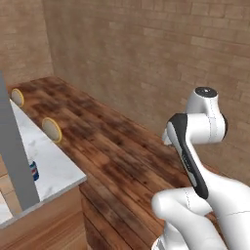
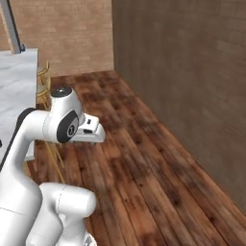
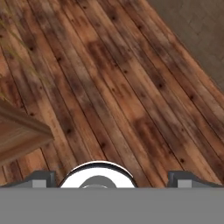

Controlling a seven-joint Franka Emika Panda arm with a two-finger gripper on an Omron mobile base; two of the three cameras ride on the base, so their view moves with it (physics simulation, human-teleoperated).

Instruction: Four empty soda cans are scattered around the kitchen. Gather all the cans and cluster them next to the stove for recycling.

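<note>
Here the jaws stand wide apart over bare wooden floor (image 3: 113, 87). A blue soda can (image 1: 33, 170) stands on the white marble bench (image 1: 56, 166), beside a grey post (image 1: 14, 151).

A blue soda can (image 1: 33, 170) stands upright on the marble counter (image 1: 58, 166).

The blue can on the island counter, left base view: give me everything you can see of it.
Only a sliver of the blue can shows: blue side with a white and red band, standing upright on the white marble counter. A grey post in front hides its left part and top. Nothing else touches it as far as can be seen.
</note>
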